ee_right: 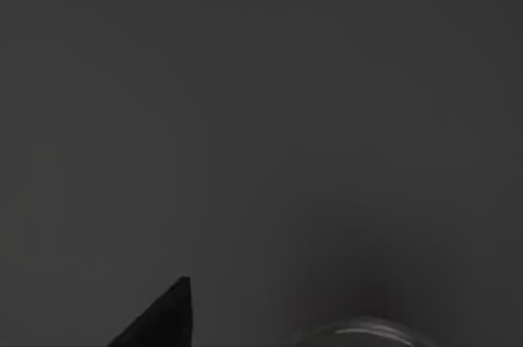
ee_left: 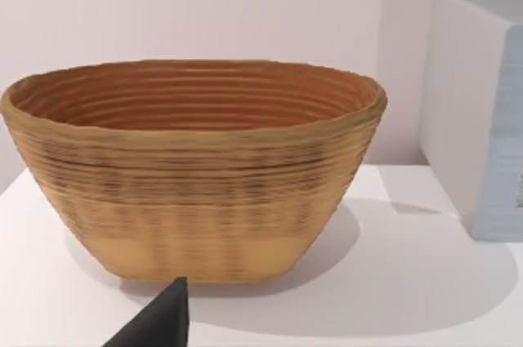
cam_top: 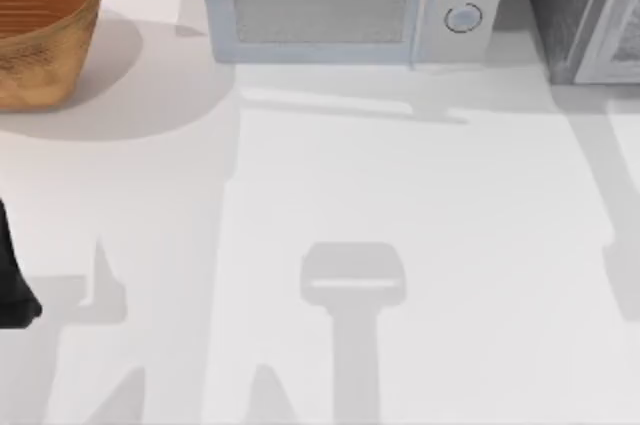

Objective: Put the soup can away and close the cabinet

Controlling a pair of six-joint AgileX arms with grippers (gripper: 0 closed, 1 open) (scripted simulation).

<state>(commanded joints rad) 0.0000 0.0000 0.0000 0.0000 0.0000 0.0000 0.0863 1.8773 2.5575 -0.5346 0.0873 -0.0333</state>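
While my right wrist view is dark, dark grey speckled cabinet (cam_top: 575, 5) far right, my left arm (cam_top: 15, 285) parked at left edge, finger spread untellable.

The right wrist view is dark, a flat charcoal grey surface across nearly all of it. A black pointed fingertip (ee_right: 163, 318) of the right arm's gripper rises at the lower edge, and beside it a curved silver metal rim (ee_right: 359, 332) catches faint light.

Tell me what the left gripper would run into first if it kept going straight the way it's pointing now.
Most likely the woven basket: the left wrist view faces it squarely, with bare table between. The microwave stands off to one side, out of that line. How far the basket is cannot be judged.
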